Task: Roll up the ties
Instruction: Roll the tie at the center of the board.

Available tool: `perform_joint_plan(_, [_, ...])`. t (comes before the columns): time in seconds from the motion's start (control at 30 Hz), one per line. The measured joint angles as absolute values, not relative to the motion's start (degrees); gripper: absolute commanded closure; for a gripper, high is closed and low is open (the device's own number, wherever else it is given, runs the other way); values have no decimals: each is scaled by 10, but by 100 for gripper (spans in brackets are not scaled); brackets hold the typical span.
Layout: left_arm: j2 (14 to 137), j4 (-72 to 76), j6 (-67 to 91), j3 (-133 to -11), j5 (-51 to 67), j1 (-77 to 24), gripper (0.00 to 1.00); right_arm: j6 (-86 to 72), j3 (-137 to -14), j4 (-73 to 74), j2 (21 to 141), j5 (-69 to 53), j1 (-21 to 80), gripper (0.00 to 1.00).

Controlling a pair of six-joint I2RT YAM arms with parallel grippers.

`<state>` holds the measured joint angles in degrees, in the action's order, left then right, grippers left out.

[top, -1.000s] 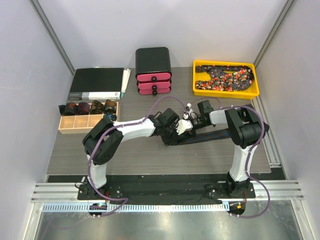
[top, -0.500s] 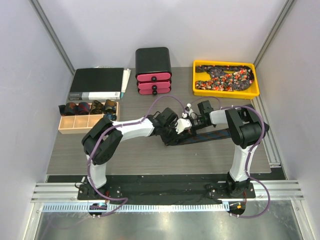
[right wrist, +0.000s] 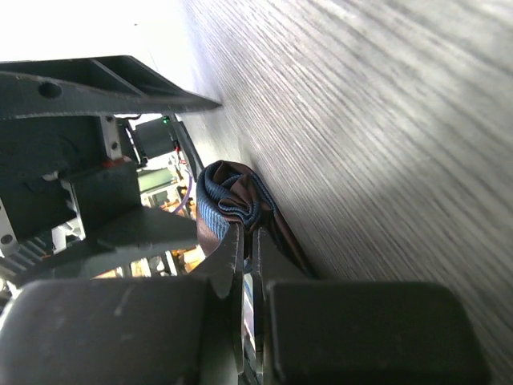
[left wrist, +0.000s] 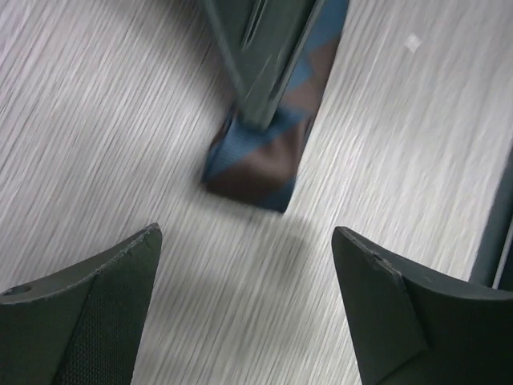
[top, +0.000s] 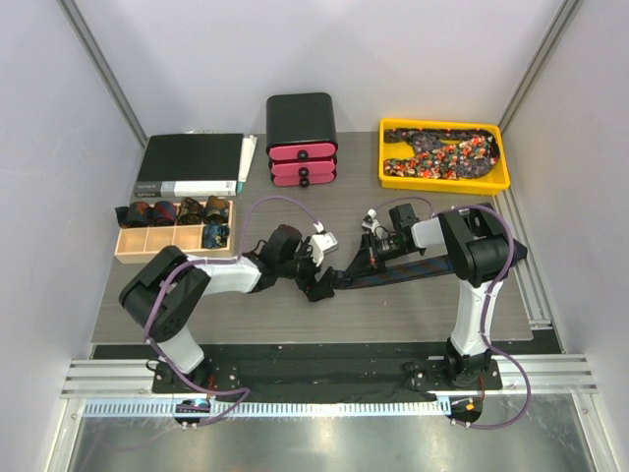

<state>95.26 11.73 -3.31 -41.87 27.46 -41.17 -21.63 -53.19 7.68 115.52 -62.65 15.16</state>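
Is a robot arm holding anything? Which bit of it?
The right end effector pinches the blue-and-brown tie by its folded end; the left end effector holds nothing.

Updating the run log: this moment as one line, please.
left claw: open, holding nothing | right claw: shut on tie | tie: folded end on table

A pink-drawered black chest (top: 302, 138) stands between a binder (top: 192, 157) and yellow tray (top: 444, 184).
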Motion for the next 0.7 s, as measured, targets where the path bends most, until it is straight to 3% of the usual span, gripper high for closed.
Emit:
perform_joint_plan(0.17, [999,265,12,-401,285,-422,17,-232,-516,43,1155,-633,151,99])
perform_joint_plan(0.27, [1026,321,15,-401,280,-430,32,-240,-513,33,1155,-636,151,99])
perform_joint_plan(0.3, [1034,335,13,-402,278,-433,42,-240,-512,32,1155,-636,152,99])
perform_joint_plan(0.47, [1049,312,-23,-427,263,-452,60,-243,-512,30,1155,-636,151,99])
perform_joint_plan(0.53, [1048,260,-52,-452,257,-459,60,-243,-512,29,1155,-636,151,99])
perform_joint_plan(0.6, [1048,208,-74,-477,256,-461,49,-243,-512,30,1155,-635,151,99])
perform_joint_plan(0.7, [1049,126,-104,-517,250,-464,45,-243,-513,30,1155,-635,151,99])
